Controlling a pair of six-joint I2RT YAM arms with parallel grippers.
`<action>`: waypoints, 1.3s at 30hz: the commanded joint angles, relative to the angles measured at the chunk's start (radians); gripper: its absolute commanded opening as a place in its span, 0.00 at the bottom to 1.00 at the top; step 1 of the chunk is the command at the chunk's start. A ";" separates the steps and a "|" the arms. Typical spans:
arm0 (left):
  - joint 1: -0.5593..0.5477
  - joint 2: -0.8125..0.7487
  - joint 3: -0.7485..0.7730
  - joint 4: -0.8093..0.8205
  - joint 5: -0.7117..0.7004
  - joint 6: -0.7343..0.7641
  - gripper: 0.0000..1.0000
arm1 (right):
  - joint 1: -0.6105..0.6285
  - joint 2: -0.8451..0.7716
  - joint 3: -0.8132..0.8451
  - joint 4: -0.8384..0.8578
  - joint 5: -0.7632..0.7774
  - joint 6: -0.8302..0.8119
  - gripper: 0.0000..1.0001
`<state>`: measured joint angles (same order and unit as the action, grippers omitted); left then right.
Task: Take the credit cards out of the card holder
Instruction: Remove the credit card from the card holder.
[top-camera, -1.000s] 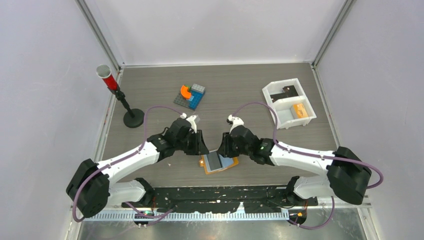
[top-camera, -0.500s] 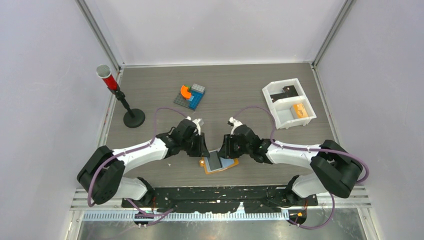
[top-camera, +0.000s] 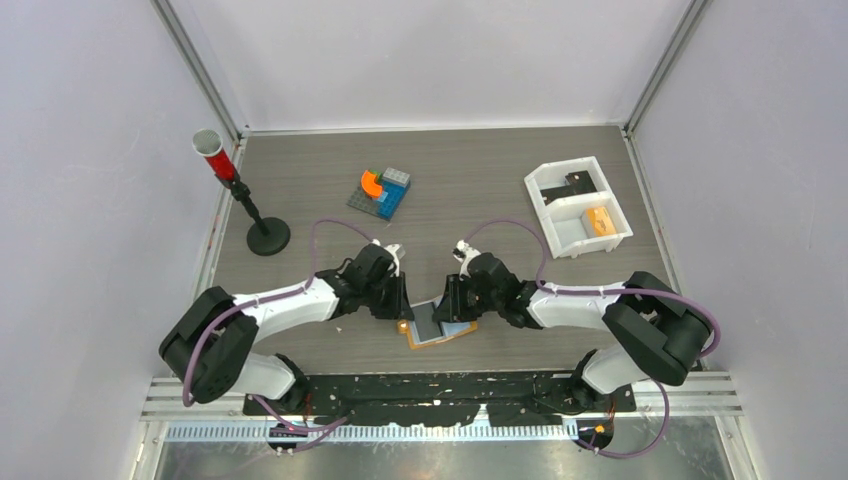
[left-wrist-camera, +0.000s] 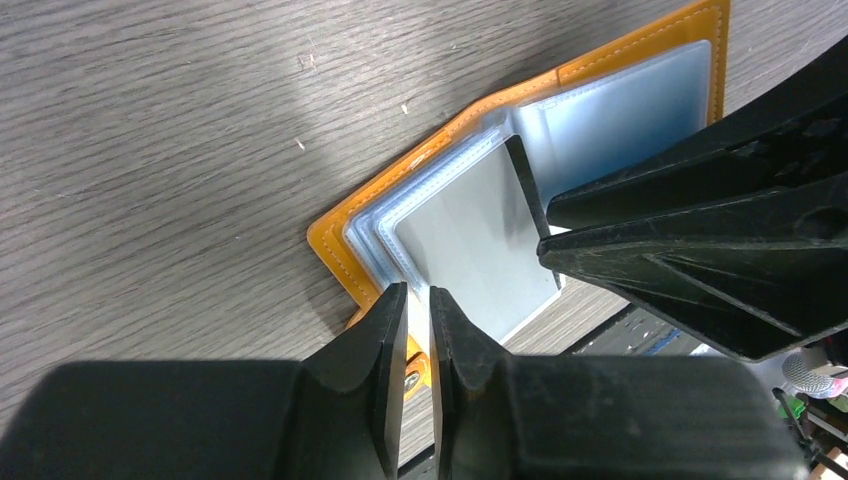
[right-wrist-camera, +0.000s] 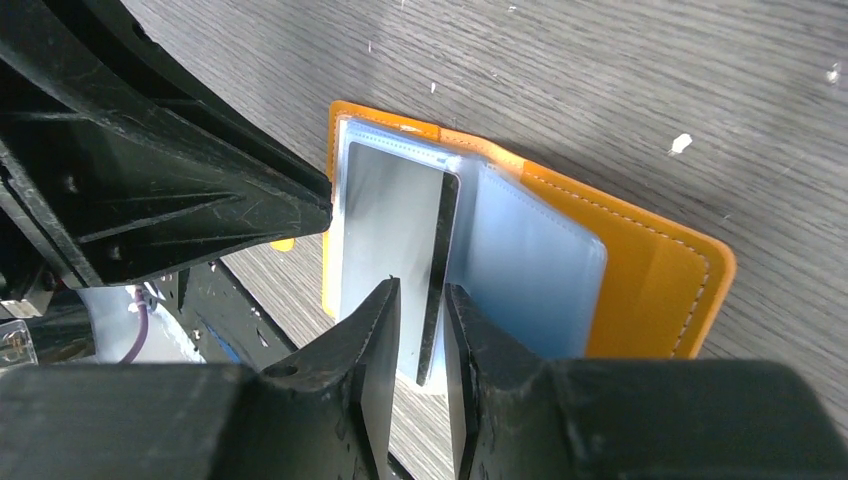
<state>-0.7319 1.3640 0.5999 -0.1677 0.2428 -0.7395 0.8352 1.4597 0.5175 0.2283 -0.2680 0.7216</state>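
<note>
I have the card holder (right-wrist-camera: 650, 290) lying open and flat on the tabletop (top-camera: 480, 170), close to the near edge and about midway between the left and right edges. Its orange cover faces down and its pale blue sleeves (right-wrist-camera: 540, 270) face up. On the holder's left half a grey credit card (right-wrist-camera: 385, 230) shows, its dark long edge running along the fold (whether it is partly out of its sleeve I cannot make out).

Both arms reach in low over the holder, tips facing each other. The left gripper (left-wrist-camera: 410, 292) is down at the holder's left side, jaws drawn almost together with only a thin slit between them. The small orange tab (left-wrist-camera: 414, 362) shows in that slit, but I cannot tell whether the jaws actually pinch anything. The right gripper (right-wrist-camera: 422, 287) stands over the fold with its jaws a narrow way apart, the card's dark edge running into the gap. I cannot tell if they are clamped on it or only astride it.

Away from the work, a white two-compartment tray (top-camera: 545, 218) sits near the right edge, toward the far right corner, with a small orange block (top-camera: 600, 220) in its near compartment. Toy bricks (top-camera: 382, 192) lie toward the far edge, left of middle. A red tube (top-camera: 222, 165) on a black stand (top-camera: 267, 237) is by the left edge.
</note>
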 joint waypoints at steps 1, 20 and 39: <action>-0.001 0.014 0.007 0.027 -0.024 0.027 0.16 | -0.009 -0.010 0.003 0.023 0.012 0.007 0.31; -0.001 0.050 -0.018 0.070 -0.019 0.023 0.14 | -0.026 0.055 -0.040 0.153 -0.055 0.055 0.28; -0.001 0.070 0.025 0.008 -0.015 0.047 0.15 | -0.066 -0.116 -0.158 0.230 -0.135 0.104 0.11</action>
<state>-0.7326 1.4086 0.5999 -0.1490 0.2371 -0.7208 0.7795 1.3796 0.3737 0.3992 -0.3630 0.8101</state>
